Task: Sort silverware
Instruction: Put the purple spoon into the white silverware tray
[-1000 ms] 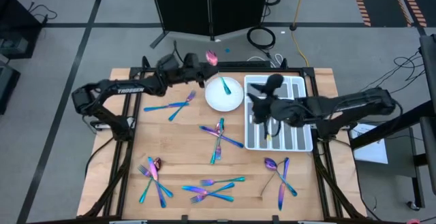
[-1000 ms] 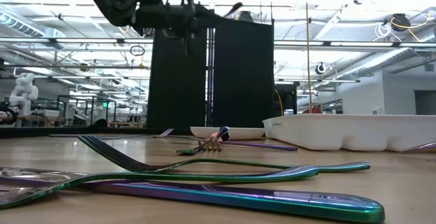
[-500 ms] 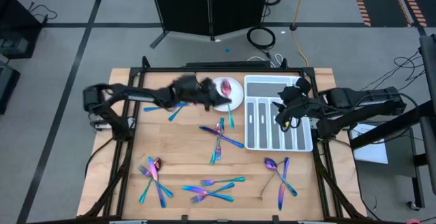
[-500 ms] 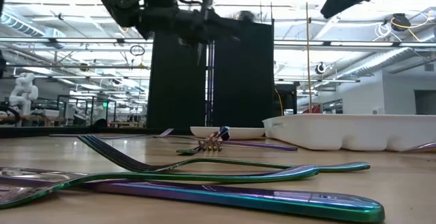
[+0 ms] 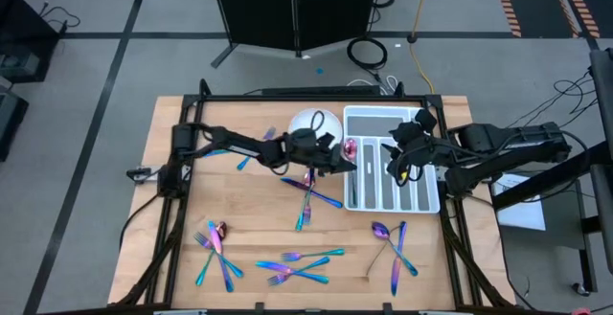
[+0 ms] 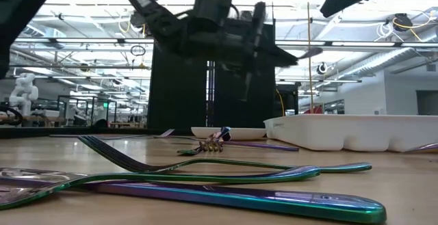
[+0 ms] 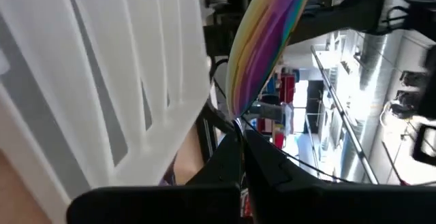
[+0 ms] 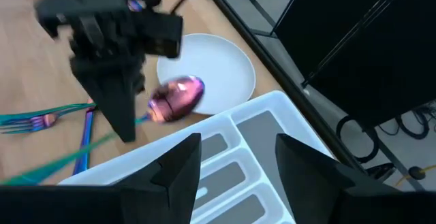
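Note:
My left gripper (image 5: 337, 159) reaches across the table's middle and is shut on a spoon with a pink bowl (image 5: 351, 147) and a teal handle. The bowl hangs at the left rim of the white compartmented tray (image 5: 393, 176). The right wrist view shows that bowl (image 8: 176, 94) between the round white plate (image 8: 211, 64) and the tray (image 8: 225, 149). My right gripper (image 5: 391, 162) hovers open above the tray, nothing between its fingers (image 8: 178, 166). More iridescent silverware lies flat on the wood in clusters (image 5: 308, 195), (image 5: 215, 248), (image 5: 292, 265), (image 5: 393, 243). My left gripper pinches the spoon's handle just behind the bowl (image 7: 238, 118) between its two fingers (image 8: 125, 125). It comes nearly level from the table's left. The bowl sticks out past the fingertips and the teal handle (image 8: 68, 159) trails off to one side. The spoon is lifted clear.
The plate (image 5: 311, 123) sits just left of the tray at the far middle. Two pieces of silverware (image 5: 244, 157) lie partly under my left arm. Bare wood shows at the table's near left and between the clusters.
My left gripper has swung from above the far side near the plate toward the table's right edge and down, carrying the spoon to the tray's left rim. My right gripper first drew back toward the right edge and turned, then kept still.

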